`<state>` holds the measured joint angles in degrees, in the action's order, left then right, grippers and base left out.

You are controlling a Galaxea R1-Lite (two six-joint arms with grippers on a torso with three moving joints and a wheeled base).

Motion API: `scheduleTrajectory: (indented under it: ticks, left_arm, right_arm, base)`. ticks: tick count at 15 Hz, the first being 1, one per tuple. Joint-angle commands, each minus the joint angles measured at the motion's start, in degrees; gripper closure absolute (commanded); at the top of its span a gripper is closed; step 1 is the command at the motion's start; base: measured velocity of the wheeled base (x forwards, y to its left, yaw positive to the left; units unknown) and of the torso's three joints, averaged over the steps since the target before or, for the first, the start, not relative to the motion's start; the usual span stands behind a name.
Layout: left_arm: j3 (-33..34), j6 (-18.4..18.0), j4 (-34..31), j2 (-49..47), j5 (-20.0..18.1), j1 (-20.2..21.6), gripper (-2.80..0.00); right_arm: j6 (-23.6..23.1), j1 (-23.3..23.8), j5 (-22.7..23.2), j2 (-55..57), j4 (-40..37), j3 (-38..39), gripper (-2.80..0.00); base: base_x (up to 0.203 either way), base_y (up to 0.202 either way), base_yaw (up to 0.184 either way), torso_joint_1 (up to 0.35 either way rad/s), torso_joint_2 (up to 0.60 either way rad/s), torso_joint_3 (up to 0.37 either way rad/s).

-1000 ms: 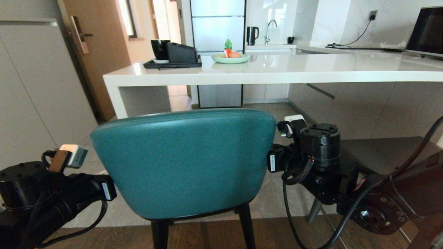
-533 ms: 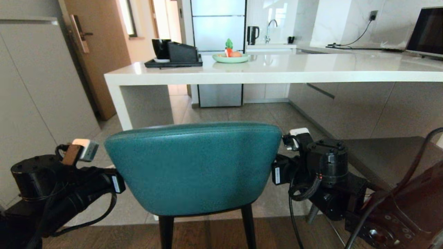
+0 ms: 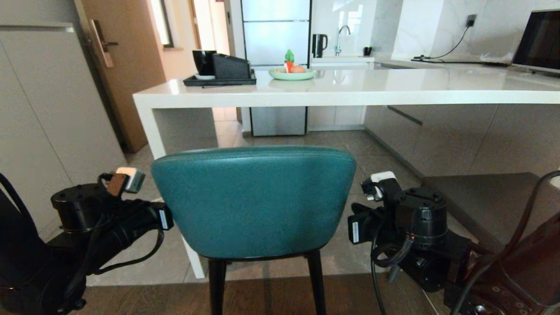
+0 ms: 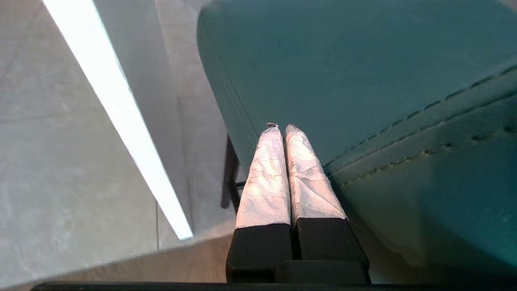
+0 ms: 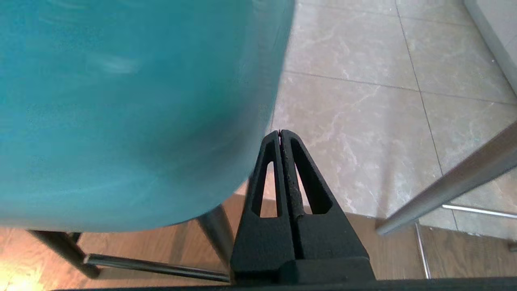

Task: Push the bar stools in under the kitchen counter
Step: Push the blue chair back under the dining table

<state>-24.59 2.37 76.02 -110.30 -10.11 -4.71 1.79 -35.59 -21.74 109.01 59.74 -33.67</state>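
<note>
Both grippers flank the teal bar stool (image 3: 256, 201): the left gripper (image 4: 278, 128) lies along the left edge of its curved backrest, and the right gripper (image 5: 279, 132) sits at the backrest's right edge. In each wrist view the two fingers are pressed together with nothing between them, so neither has hold of anything; they act as pushing pads against the leather. From the head view the fingertips themselves are hidden behind the backrest, and whether they are truly touching it or only just beside it cannot be told for certain.

The stool stands upright on its thin black legs, at the seam where wood floor meets tile, facing the kitchen counter (image 3: 350, 89). Its backrest is short of the counter's front edge and near the white side panel (image 3: 153, 127). A grey metal leg (image 5: 448, 182), likely the second stool's, shows in the right wrist view, just beside the right arm.

Judged from this, the step in hand is pushing the first stool in. The next move calls for an even forward push from both sides, keeping the stool straight and off the side panel
</note>
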Motion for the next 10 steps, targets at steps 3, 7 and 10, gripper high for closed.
scheduleTrajectory:
  ticks: [3, 7, 10]
  left_arm:
    - [-3.71, -0.26, 0.36, -2.89, 0.00, 0.02, 0.00]
    - [-4.77, -0.21, 0.44, -5.43, 0.00, 0.31, 0.00]
    - [-5.53, -0.17, 0.44, -6.15, 0.00, 0.49, 0.00]
  right_arm:
    - [-0.05, 1.84, -0.15, 4.02, 0.24, -4.45, 0.00]
    - [-0.46, 5.00, 0.02, 8.72, -0.07, -8.70, 0.00]
    - [-0.47, 8.70, 0.06, 11.79, 0.03, -11.80, 0.00]
  base:
    - [0.000, 0.000, 0.000, 0.000, 0.00, 0.000]
    - [0.000, 0.000, 0.000, 0.000, 0.00, 0.000]
    - [0.000, 0.000, 0.000, 0.000, 0.00, 0.000]
